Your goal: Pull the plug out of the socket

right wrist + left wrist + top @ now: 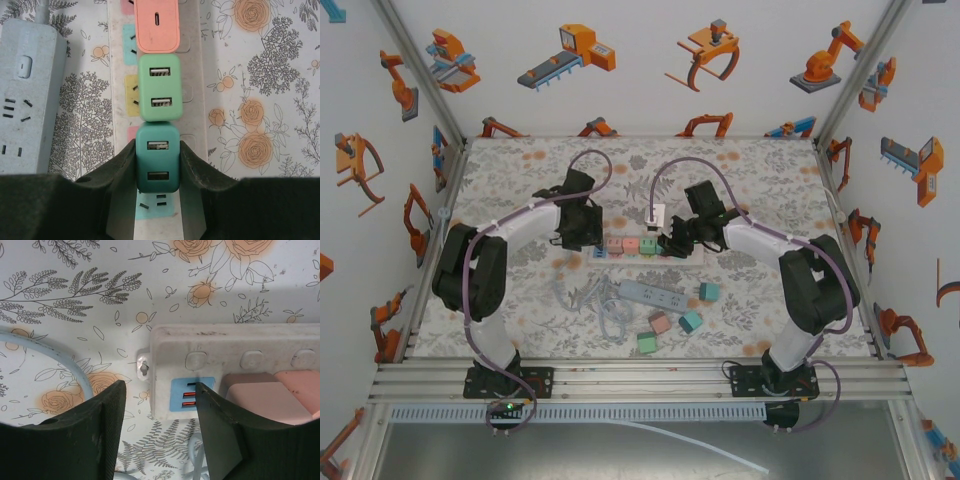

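Green plug (159, 87) butts against the teal plug (157, 157) on the white strip (192, 70) — bare table (280, 65) lies alongside.

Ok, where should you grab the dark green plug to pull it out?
Grip the dark green plug by its flat sides from above, across the strip. The light green plug crowds its end, so those sides are free. The right gripper pinches there.

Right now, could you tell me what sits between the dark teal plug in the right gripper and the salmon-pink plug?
A light green two-port USB plug, in the right wrist view.
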Tool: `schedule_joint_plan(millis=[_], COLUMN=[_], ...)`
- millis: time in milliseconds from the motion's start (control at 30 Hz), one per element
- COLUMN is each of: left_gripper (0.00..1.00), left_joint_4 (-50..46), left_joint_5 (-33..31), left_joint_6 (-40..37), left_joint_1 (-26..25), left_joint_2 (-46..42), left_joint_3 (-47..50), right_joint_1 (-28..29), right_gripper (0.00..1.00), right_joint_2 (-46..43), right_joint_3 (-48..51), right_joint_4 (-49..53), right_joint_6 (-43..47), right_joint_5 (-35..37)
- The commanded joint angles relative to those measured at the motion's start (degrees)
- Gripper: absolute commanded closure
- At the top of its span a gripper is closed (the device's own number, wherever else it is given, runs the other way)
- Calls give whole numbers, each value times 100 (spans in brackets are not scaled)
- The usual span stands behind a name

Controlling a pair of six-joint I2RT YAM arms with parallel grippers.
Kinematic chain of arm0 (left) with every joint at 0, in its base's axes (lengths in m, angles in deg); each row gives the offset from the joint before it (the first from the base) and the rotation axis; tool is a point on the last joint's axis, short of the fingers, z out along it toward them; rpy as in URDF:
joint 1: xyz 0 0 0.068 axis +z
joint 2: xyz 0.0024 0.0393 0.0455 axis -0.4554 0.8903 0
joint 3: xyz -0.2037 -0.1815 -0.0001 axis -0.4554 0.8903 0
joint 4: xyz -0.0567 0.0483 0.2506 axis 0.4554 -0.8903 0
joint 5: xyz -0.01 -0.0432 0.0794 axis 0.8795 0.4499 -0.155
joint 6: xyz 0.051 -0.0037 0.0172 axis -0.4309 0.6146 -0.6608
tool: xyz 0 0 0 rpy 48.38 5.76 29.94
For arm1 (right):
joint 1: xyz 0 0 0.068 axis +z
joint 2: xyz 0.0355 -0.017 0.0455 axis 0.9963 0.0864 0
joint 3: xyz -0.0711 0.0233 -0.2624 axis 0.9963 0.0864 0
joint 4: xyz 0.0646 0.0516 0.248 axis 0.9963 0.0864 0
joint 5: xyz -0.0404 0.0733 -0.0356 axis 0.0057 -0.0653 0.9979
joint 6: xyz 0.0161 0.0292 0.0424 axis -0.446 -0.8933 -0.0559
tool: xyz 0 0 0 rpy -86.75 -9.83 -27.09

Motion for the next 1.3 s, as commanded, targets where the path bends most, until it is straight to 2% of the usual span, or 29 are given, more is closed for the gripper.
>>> schedule_joint_plan(millis=[0,433,633,767,933,1267], left_gripper=[45,49,48,45,41,36], left_joint_4=[-612,-750,-782,-745,-697,-365], left_joint_5=[-372,-426,-428,-340,-212,-423], left_joint_6=[-389,-380,-327,-346,-355,-492], left_joint_1=[-218,-422,-457,-457,-449,-405], left_joint_2=[374,725,765,686,400,-573], left_joint_3=[0,-110,-156,-181,-162,19], right_joint_1=[51,-124,-124,-124,-124,-235], right_gripper=[84,87,87,87,87,87], right_joint_2=[-288,-430,-535,-741,-1187,-2262], right_joint_3=[-326,5,229,289,482,926], right_joint_4=[-620,-1703,-1927,-2183,-2879,-3075], right_joint_6=[-229,-1002,-1057,-1463,-3005,-5782], right_joint_5=[-150,-586,-504,-339,461,1287])
